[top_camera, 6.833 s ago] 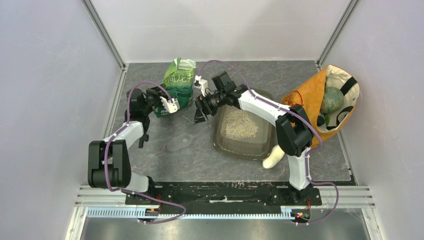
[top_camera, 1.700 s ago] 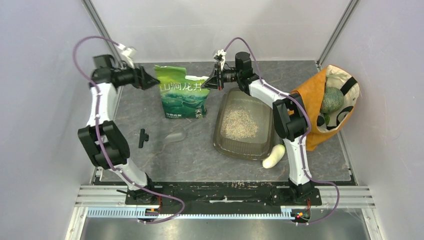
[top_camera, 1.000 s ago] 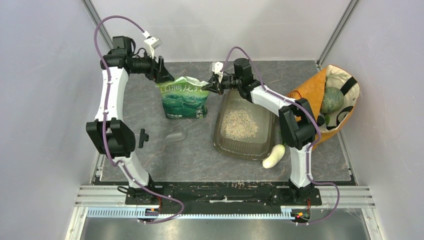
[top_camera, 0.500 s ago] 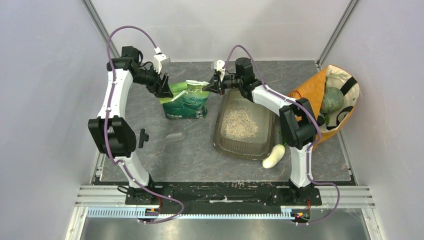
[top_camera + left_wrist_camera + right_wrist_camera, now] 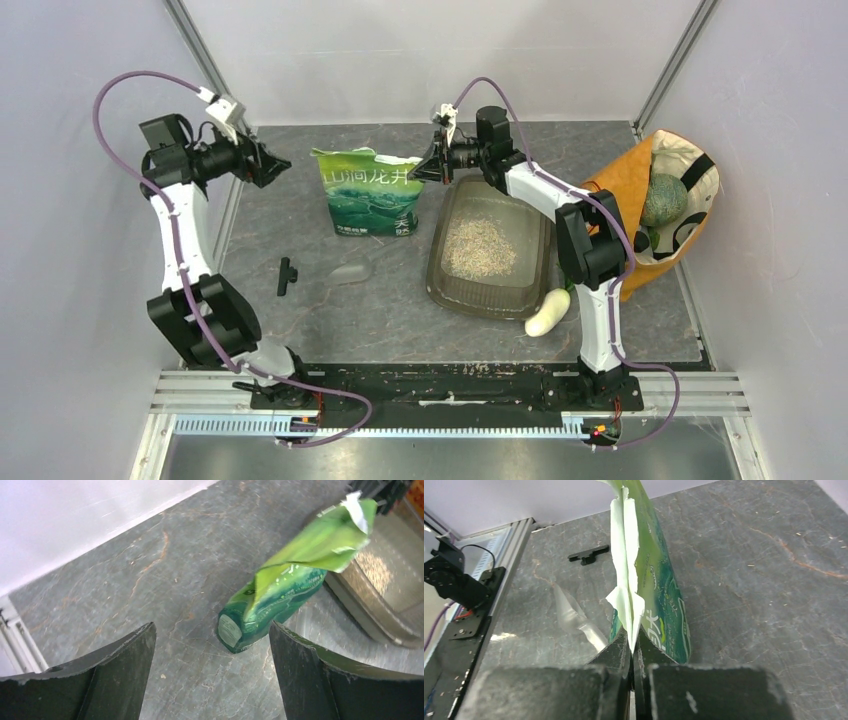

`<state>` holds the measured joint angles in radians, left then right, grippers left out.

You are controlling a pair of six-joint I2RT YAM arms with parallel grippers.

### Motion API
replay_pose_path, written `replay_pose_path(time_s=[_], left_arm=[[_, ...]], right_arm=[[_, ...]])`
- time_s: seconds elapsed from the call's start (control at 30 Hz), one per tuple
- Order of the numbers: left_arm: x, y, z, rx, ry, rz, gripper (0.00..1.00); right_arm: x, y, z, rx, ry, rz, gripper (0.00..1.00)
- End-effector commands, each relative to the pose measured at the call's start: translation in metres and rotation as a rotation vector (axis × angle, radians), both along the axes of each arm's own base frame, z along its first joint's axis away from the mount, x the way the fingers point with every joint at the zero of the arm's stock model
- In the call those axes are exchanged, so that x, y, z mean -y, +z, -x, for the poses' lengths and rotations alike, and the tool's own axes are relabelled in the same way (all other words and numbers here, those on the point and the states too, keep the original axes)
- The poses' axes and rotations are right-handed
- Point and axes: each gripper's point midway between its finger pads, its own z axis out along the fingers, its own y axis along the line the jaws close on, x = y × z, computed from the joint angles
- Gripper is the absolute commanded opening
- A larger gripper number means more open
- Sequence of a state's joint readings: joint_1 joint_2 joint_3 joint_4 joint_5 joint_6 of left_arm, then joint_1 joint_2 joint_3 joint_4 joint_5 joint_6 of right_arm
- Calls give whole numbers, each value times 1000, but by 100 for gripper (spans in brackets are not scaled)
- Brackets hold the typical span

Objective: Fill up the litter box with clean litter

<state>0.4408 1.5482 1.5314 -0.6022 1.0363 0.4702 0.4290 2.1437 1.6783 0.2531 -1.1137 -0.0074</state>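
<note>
The litter box point(image 5: 528, 275), a smoky translucent tray, lies right of centre with a thin heap of pale clean litter point(image 5: 477, 245) in its middle. A green litter bag point(image 5: 368, 196) stands upright just left of the tray. My right gripper point(image 5: 420, 170) is shut on the bag's torn top right corner; in the right wrist view the jaws pinch the white inner edge point(image 5: 631, 641) of the green litter bag point(image 5: 658, 592). My left gripper point(image 5: 268, 163) hangs open at the far left, apart from the bag. In its wrist view the left gripper point(image 5: 212, 672) holds nothing, and the bag point(image 5: 280, 592) and the tray's rim point(image 5: 367, 622) lie beyond.
A clear plastic scoop point(image 5: 350, 270) and a small black clip point(image 5: 287, 275) lie on the grey table left of the tray. A white oval vegetable point(image 5: 548, 313) rests at the tray's near right corner. An orange-and-cream fabric bag point(image 5: 650, 205) stands at the right wall.
My left arm has pulled back left, away from the bag's top, with its jaws wider. The bag, crumpled half a second ago, stands flat and upright again in the right gripper.
</note>
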Motion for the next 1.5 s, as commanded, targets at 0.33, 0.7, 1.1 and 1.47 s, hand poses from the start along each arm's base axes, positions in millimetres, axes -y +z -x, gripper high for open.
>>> replay_pose_path(time_s=[0.33,0.7,1.1,1.47], left_arm=[[110,-16,-11,16,-277,96,90],[112,-2,-50,-122,-170,314,58],[98,-60,-38,-480,31,323,2],[81,0,-26,-163,-86,94,70]], right_arm=[[-5,43,10,78,104,-80,0],[-2,43,7,99,103,-81,14],[6,22,10,3,37,-55,46],[4,24,15,-33,73,-60,7]])
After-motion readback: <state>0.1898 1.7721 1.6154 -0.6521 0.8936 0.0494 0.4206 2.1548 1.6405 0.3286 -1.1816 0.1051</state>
